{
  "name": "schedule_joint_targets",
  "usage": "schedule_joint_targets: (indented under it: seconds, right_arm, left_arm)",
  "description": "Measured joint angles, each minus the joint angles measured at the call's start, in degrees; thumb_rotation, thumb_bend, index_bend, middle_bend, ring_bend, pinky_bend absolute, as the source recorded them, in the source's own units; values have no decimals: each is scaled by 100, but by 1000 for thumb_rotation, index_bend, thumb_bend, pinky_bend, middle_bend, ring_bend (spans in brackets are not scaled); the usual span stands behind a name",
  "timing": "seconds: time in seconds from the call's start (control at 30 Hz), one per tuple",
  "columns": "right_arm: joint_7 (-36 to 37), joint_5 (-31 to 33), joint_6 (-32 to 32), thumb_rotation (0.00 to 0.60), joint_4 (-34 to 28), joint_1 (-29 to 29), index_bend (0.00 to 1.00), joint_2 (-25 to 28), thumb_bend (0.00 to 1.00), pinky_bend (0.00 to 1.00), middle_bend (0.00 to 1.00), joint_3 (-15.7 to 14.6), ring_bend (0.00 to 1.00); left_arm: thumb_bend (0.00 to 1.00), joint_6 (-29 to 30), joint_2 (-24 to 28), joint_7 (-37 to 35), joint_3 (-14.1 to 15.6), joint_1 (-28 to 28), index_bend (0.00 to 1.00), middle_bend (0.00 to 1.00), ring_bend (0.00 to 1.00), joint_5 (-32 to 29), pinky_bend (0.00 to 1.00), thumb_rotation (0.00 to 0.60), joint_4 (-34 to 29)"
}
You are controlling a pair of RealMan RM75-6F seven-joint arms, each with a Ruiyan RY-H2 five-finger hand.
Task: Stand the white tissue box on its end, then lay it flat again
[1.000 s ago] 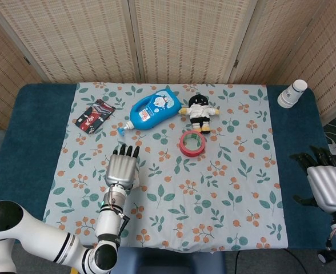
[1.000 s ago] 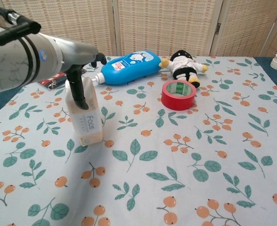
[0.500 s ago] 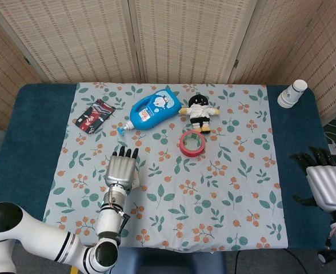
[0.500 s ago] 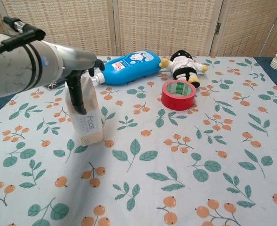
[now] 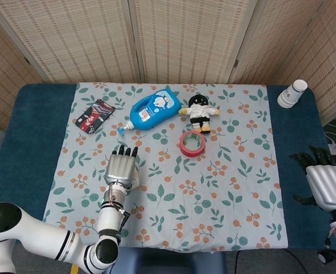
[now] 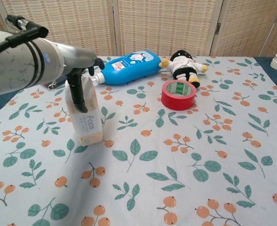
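1 white tissue box (image 6: 85,117) upright on end, well apart from 1 red tape roll (image 6: 178,94) | left hand (image 6: 72,63) above, fingers (image 6: 77,94) open at its top | right hand (image 5: 328,185) to the right of tape, fingers apart, empty

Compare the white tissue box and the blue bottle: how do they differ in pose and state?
The white tissue box stands upright on its end; the blue bottle lies on its side. The left robot hand is open at the box; nothing touches the bottle. Both sit on the floral cloth.
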Motion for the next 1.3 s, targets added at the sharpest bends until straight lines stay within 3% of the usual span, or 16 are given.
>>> schedule_joint_targets:
  seconds: [0.27, 0.9, 1.1, 1.3]
  right_arm:
    - [-18, 30, -65, 600, -36, 23, 202, 24, 54, 0, 180, -16, 0]
    - [29, 27, -109, 600, -18, 41, 202, 25, 54, 0, 179, -26, 0]
    - [20, 37, -124, 600, -9, 55, 202, 12, 54, 0, 180, -28, 0]
    - [-22, 79, -141, 600, 7, 77, 202, -19, 53, 0, 180, -29, 0]
  left_arm:
    - [163, -14, -38, 104, 66, 24, 31, 185, 18, -51, 201, 600, 143]
    - [293, 61, -44, -22, 210, 148, 412, 551, 235, 551, 245, 600, 121]
    - [294, -56, 5, -550, 235, 306, 434, 576, 268, 1191, 259, 600, 64]
    - [291, -431, 80, -1804, 274, 694, 442, 590, 275, 2047, 251, 600, 51]
